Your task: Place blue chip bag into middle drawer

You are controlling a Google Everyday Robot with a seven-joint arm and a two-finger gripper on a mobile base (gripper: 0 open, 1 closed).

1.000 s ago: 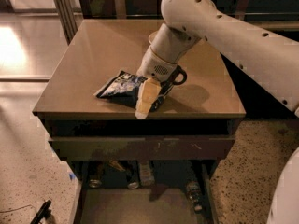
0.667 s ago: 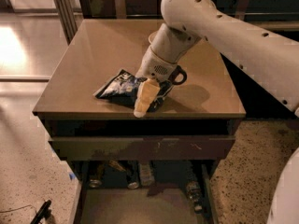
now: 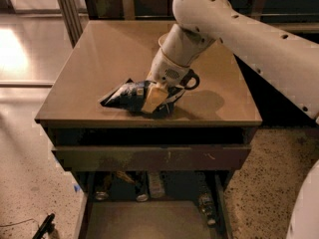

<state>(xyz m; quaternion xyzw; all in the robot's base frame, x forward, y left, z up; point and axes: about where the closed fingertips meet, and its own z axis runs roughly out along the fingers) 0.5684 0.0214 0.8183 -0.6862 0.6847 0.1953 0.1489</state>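
Observation:
The blue chip bag (image 3: 124, 96) lies crumpled on the brown cabinet top (image 3: 99, 59), near its front edge. My gripper (image 3: 152, 101) reaches down from the white arm (image 3: 239, 29) and is closing on the bag's right half. One cream finger (image 3: 153, 96) lies across the foil and the other is hidden behind the bag. The bag still touches the top. Below, the middle drawer (image 3: 149, 220) is pulled out wide, showing its flat grey-brown floor.
A shallow drawer with a long dark-brown front panel (image 3: 149, 157) sticks out slightly just under the top. Several bottles and cans (image 3: 149, 183) lie at the back of the open drawer. A metal frame post (image 3: 67, 9) stands at the back left.
The bag has bunched up a little under the finger. The gripper and arm have hardly moved.

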